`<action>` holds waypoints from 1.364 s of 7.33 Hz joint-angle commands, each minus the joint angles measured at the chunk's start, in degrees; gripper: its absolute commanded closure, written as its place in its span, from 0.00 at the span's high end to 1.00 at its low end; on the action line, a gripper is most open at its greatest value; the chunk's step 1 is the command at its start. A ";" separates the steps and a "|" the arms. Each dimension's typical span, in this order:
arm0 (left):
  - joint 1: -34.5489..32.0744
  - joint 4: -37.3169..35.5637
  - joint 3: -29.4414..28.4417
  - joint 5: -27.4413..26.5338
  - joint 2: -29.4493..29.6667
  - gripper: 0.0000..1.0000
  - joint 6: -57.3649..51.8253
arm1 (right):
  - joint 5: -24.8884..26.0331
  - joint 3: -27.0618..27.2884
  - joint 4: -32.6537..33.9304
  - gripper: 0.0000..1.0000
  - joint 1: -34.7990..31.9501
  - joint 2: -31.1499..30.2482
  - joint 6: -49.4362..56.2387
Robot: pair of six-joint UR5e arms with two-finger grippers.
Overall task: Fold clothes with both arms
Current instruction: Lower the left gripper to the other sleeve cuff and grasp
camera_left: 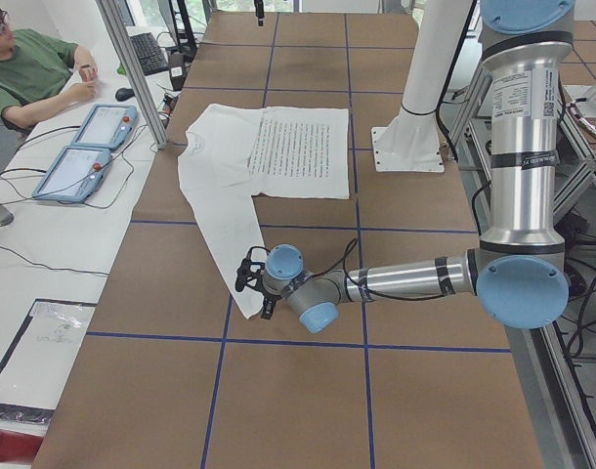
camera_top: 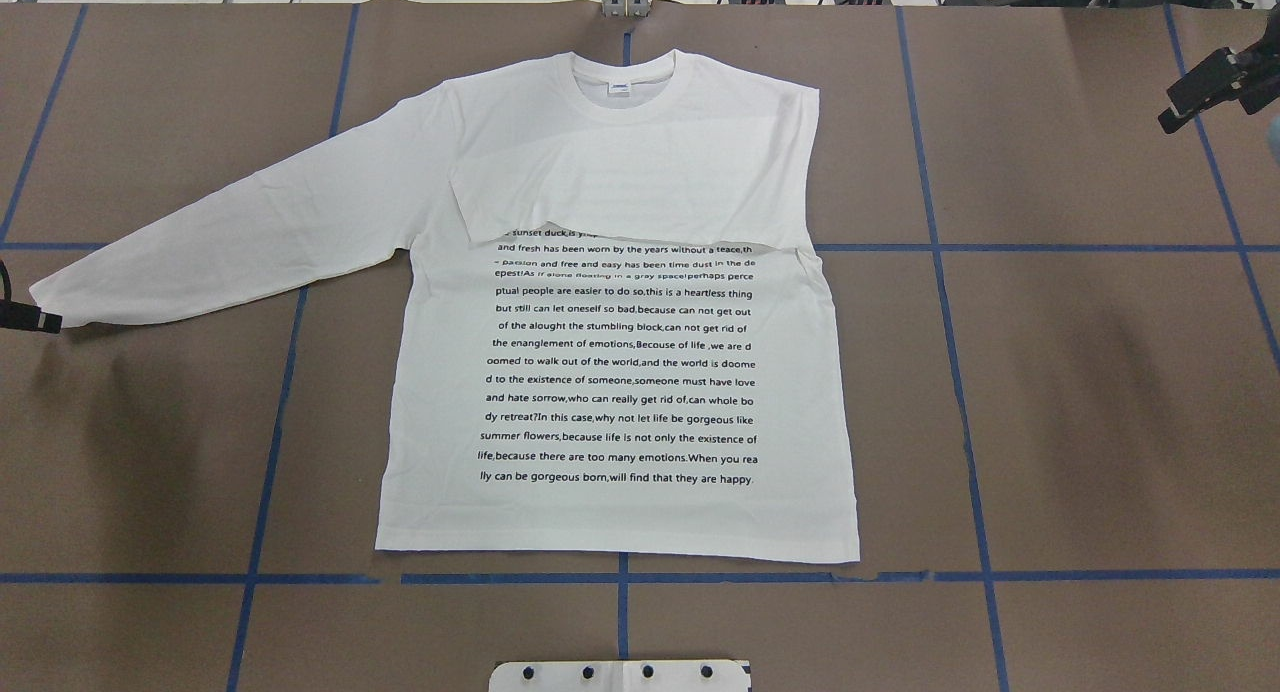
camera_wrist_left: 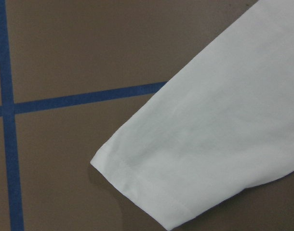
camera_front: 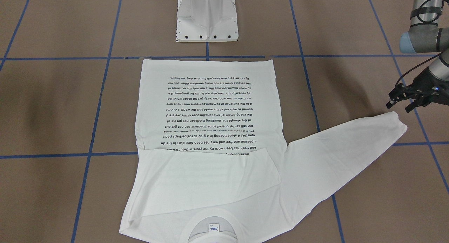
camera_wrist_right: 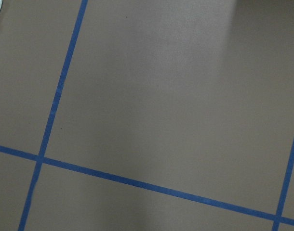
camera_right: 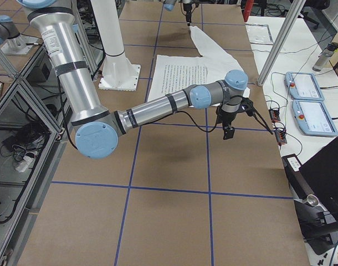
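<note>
The white long-sleeved T-shirt (camera_top: 620,372) lies flat on the brown table, text side up, collar (camera_top: 622,77) away from the robot. One sleeve is folded across the chest (camera_top: 640,192). The other sleeve lies stretched out towards my left arm, its cuff (camera_front: 396,125) flat on the table. My left gripper (camera_front: 399,106) is open and empty, just beside that cuff, which shows in the lower middle of the left wrist view (camera_wrist_left: 152,187). My right gripper (camera_top: 1200,92) hangs over bare table at the far right, well away from the shirt; it is open.
The white pedestal base (camera_front: 207,21) stands at the table's near edge behind the shirt's hem. Blue tape lines (camera_wrist_right: 137,183) cross the brown table. An operator (camera_left: 24,68) and two control tablets (camera_left: 83,147) are at the far side bench.
</note>
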State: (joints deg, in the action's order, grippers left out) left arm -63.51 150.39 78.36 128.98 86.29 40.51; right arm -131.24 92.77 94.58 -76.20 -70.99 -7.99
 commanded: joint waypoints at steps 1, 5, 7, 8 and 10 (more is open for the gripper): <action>0.93 0.25 -1.53 0.04 1.85 0.85 1.85 | 0.02 0.04 -0.01 1.00 0.00 -0.03 -0.01; 0.94 1.22 -4.44 0.13 3.27 0.59 1.85 | 0.11 0.04 0.08 1.00 0.00 0.41 -0.36; 1.02 1.57 -4.45 0.48 3.18 0.00 1.68 | 0.11 0.13 0.08 1.00 0.00 0.68 -0.80; 1.02 1.66 -3.92 0.66 2.92 0.00 1.32 | 0.11 0.22 0.08 1.00 0.08 0.76 -0.80; 0.94 1.32 -2.09 1.61 3.35 0.00 1.23 | 0.11 0.13 0.08 1.00 0.08 0.76 -0.89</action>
State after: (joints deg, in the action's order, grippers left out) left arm -62.54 152.12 74.90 129.88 89.36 41.83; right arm -131.17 93.00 94.69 -76.13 -70.25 -8.84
